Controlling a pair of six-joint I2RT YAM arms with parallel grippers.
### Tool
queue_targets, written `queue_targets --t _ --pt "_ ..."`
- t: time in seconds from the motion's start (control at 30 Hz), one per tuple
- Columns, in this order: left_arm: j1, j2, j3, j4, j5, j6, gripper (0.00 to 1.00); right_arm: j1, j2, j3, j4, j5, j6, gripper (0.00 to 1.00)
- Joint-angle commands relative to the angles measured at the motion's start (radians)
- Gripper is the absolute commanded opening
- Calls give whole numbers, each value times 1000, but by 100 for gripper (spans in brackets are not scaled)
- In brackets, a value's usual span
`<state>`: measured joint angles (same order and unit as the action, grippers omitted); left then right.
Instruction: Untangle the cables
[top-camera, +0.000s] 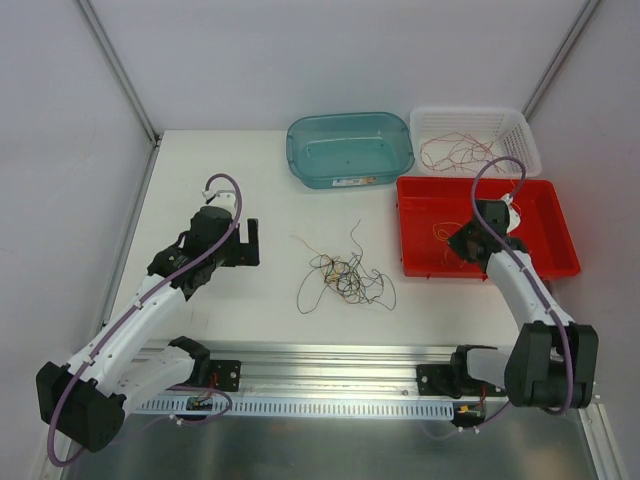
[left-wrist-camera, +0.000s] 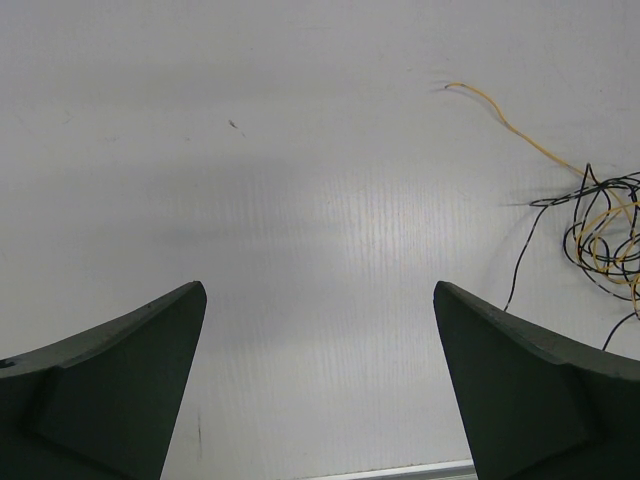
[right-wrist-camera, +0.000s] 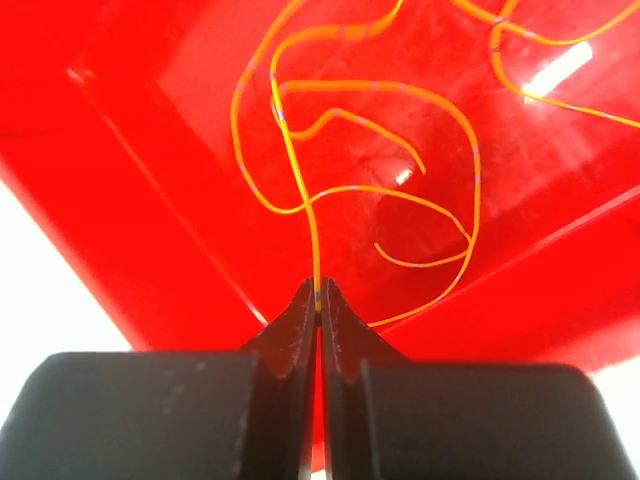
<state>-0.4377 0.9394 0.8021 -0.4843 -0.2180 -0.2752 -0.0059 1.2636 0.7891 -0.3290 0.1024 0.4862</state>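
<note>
I am pinching a yellow-orange cable (right-wrist-camera: 296, 160) in my right pincer (right-wrist-camera: 319, 298) over the two-o'clock red tray (right-wrist-camera: 140, 180), likely sorting it; left pincer (left-wrist-camera: 318, 290) is gaping wide.

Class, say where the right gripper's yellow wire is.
In the right wrist view the yellow wire loops inside the red tray, pinched by the right gripper; overhead, that tray sits at the table's right.

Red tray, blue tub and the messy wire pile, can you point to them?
red tray (top-camera: 548, 212), top view, bare floor near its right side.
blue tub (top-camera: 350, 150), top view, its bare floor.
wire pile (top-camera: 345, 277), top view, the knotted middle.
</note>
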Motion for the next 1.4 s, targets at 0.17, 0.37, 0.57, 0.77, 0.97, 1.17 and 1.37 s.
queue_targets --t 0.17,0.37,0.57,0.77,0.97,1.17,1.37 --pt "4 -4 -14 20 -38 18 99 34 -256 -13 15 270 186 1" --pt "4 21 -18 19 -80 21 99 32 -306 47 -53 361 201 1" --pt "4 30 -21 19 -112 25 99 30 -279 61 -110 419 223 1" --pt "1 10 -40 21 -142 21 99 18 -166 100 -76 381 180 2" --pt "-9 18 -44 24 -162 22 99 15 -12 143 -35 289 120 20" --pt "-12 24 -43 26 -162 25 99 17 95 255 -67 159 20 30" --pt "-12 0 -37 27 -150 24 99 18 76 321 -96 22 -92 60"
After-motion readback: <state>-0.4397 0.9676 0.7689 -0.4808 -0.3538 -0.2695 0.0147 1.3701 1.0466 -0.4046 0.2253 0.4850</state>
